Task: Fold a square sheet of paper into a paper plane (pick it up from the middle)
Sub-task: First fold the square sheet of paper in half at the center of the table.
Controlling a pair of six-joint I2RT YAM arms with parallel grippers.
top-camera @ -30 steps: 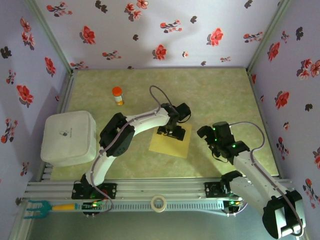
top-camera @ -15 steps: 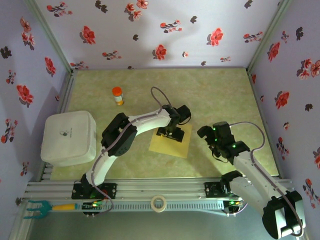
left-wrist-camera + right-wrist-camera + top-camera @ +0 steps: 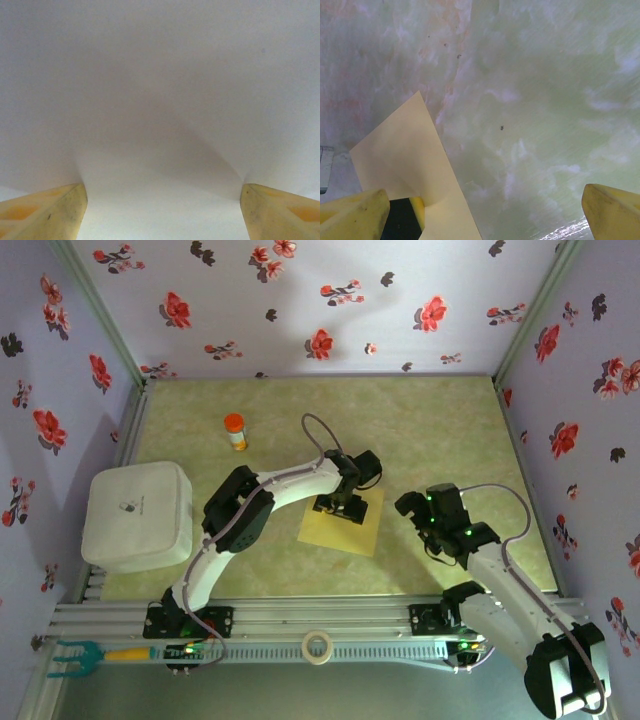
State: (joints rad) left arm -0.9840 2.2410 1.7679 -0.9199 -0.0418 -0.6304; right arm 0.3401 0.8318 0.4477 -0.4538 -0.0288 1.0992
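Paper sheet (image 3: 345,535) lies flat, seemingly square, edges skewed slightly clockwise.

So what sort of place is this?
Probably a small enclosed robot test booth: floral-papered walls surround a green marbled tabletop, and an aluminium rail at its near edge carries the left arm and right arm.

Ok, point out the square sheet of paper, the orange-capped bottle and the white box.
square sheet of paper (image 3: 340,536): top view, bare near part.
orange-capped bottle (image 3: 234,422): top view, its cap.
white box (image 3: 138,515): top view, upper face.
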